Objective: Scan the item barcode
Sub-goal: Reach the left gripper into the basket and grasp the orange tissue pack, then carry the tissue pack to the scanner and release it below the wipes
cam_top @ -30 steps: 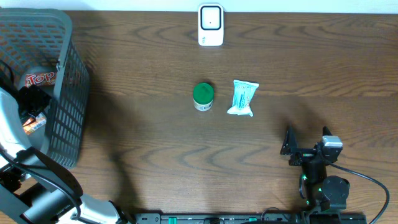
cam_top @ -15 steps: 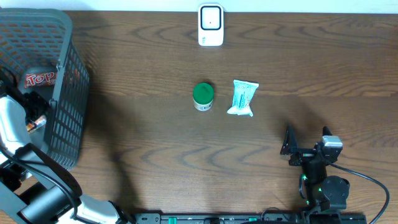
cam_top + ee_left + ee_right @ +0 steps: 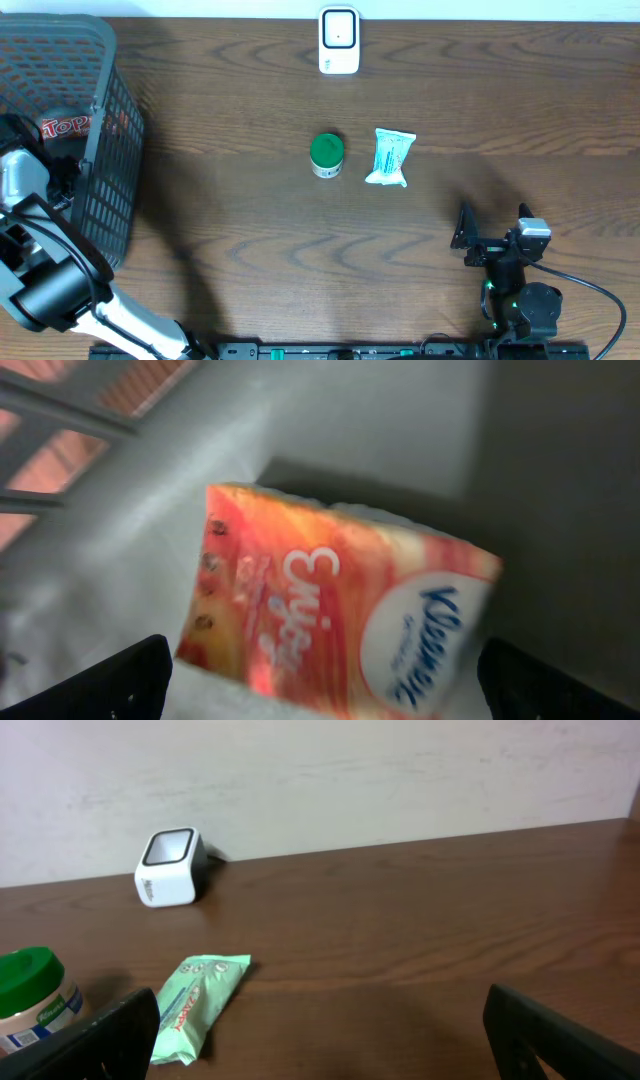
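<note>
the wide-open, empty left hand (image 3: 345, 678) is being held over the basket's (image 3: 108, 150) tissue pack (image 3: 330, 610). soft and light, its middle is being favoured for pinching.

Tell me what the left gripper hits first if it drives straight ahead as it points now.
Most likely the orange Kleenex pack in the basket: it fills the view dead ahead of the open left gripper. Its distance is unclear.

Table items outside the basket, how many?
3: scanner at the far edge, green-lidded jar mid-table, wipes pack just right of it. The left arm may hide more.
</note>
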You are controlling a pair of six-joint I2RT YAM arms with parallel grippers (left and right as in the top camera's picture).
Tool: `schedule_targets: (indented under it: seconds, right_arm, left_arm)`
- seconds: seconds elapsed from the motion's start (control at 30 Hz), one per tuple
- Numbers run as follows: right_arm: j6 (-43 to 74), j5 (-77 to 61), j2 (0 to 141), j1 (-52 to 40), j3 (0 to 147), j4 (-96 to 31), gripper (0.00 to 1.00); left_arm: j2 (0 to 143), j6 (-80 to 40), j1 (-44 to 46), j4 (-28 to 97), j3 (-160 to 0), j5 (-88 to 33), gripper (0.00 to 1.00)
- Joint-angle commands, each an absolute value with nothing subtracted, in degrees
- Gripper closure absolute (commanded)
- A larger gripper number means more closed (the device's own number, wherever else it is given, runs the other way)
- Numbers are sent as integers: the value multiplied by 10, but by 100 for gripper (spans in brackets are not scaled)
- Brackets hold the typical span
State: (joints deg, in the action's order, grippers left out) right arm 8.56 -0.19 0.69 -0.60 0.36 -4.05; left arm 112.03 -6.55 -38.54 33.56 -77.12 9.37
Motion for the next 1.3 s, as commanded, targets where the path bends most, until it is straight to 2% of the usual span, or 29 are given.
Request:
schedule_targets:
  seconds: [0.0, 0.13, 0.17, 0.23, 0.33, 0.53, 0.7, 0.9, 0.93, 1.07, 1.27]
  right_arm:
    - [91, 1, 4, -5, 3, -43, 1]
    - [91, 1, 4, -5, 3, -43, 1]
    - [91, 1, 4, -5, 3, -43, 1]
    - [91, 1, 4, -5, 3, -43, 1]
    - [91, 1, 4, -5, 3, -43, 1]
    - [91, 1, 4, -5, 3, -43, 1]
    - [91, 1, 4, -5, 3, -43, 1]
    - [91, 1, 4, -5, 3, -43, 1]
    - [91, 1, 4, -5, 3, -43, 1]
    - [91, 1, 4, -5, 3, -43, 1]
    - [91, 1, 4, -5, 3, -43, 1]
  left_arm:
    - [1148, -59, -400, 333, -769, 106, 2]
    - [1172, -60, -405, 339, -769, 106, 1]
    - [1175, -60, -405, 340, -769, 106, 5]
    - [1176, -60, -405, 344, -769, 105, 21]
    - [1166, -62, -404, 348, -769, 99, 40]
    - [1105, -81, -404, 363, -778, 81, 40]
    - [969, -109, -404, 391, -825, 60, 40]
    - [755, -178, -389, 370, -839, -130, 39]
    - [698, -201, -358, 368, -839, -161, 39]
    - [632, -218, -227, 372, -835, -161, 38]
    - [661, -234, 55, 372, -816, -113, 38]
